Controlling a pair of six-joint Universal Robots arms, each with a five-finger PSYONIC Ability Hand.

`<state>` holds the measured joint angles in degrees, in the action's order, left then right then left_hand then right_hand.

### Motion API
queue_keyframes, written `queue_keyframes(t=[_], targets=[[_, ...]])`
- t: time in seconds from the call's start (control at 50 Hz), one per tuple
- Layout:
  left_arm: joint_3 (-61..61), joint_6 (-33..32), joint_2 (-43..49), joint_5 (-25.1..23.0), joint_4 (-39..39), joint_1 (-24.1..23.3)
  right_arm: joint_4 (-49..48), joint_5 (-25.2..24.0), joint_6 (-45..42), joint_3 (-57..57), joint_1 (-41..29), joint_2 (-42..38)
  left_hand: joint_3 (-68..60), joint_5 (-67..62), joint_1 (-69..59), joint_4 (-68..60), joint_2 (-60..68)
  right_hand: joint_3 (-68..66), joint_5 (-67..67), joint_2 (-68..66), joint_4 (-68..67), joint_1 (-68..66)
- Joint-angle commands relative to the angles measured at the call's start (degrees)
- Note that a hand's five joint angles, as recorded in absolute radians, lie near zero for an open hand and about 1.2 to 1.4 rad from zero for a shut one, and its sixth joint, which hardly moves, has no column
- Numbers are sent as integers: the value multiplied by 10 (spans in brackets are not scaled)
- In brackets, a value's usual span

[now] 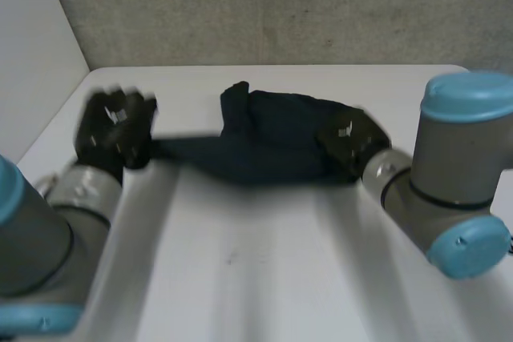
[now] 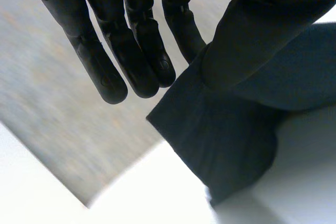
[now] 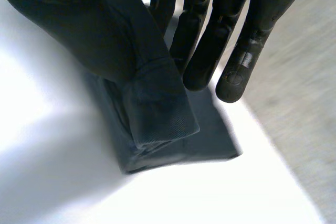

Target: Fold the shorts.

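A white bench [image 1: 256, 278] carries one pair of dark shorts [image 1: 276, 146], bunched and stretched left to right across its far half.

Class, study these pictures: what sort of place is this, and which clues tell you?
Probably a robot lab workbench: a bare white table, a plain grey wall behind it, and machine arms whose left hand and right hand pinch dark shorts.

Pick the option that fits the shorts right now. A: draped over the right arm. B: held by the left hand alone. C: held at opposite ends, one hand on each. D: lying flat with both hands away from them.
C: the left hand pinches one end of the shorts and the right hand the other, the cloth spanning between them above the table.
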<state>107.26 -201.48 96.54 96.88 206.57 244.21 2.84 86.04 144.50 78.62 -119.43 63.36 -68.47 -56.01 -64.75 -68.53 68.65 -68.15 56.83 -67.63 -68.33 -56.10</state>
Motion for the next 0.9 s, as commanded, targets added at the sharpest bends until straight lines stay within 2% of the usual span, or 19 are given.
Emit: queue_keyframes(t=[0.02,0.16,0.26,0.32,0.48,0.64,0.72,0.74,0.8,0.9], targets=[[86,-8,38,-22,-30,-9,40,-6,-14,62,1,-6,-115,-140,-152,-115,114,-119,132,-124,-117,-239],[108,-22,-37,-20,-179,-5,82,-11,-43,101,3,40,-115,-140,-152,-115,114,-119,132,-124,-117,-239],[127,-28,-91,-27,-308,-8,172,-25,-97,138,4,70,-115,-140,-152,-115,114,-119,132,-124,-117,-239],[137,-39,-105,-26,-340,-8,221,-29,-128,170,4,78,-115,-140,-152,-115,114,-119,132,-124,-117,-239],[126,-63,-133,-23,-287,-6,143,-25,-126,196,24,104,-115,-140,-152,-115,114,-119,132,-124,-117,-239],[46,-121,-152,-28,-264,-15,178,-30,-125,175,35,133,-115,-140,-152,-115,114,-119,132,-124,-117,-239],[-28,-140,-84,-33,-190,-16,158,-27,-98,109,45,127,-115,-140,-152,-115,114,-119,132,-124,-117,-239],[-62,-142,-39,-29,-168,-20,150,-25,-90,95,46,123,-115,-140,-152,-115,114,-119,132,-124,-117,-239],[-129,-142,31,-27,-145,-29,112,-23,-70,43,49,75,-115,-140,-152,-115,114,-119,132,-124,-117,-239],[-294,-144,199,-29,-129,-43,67,-15,-65,-47,45,0,-115,-140,-152,-115,114,-119,132,-124,-117,-239]])
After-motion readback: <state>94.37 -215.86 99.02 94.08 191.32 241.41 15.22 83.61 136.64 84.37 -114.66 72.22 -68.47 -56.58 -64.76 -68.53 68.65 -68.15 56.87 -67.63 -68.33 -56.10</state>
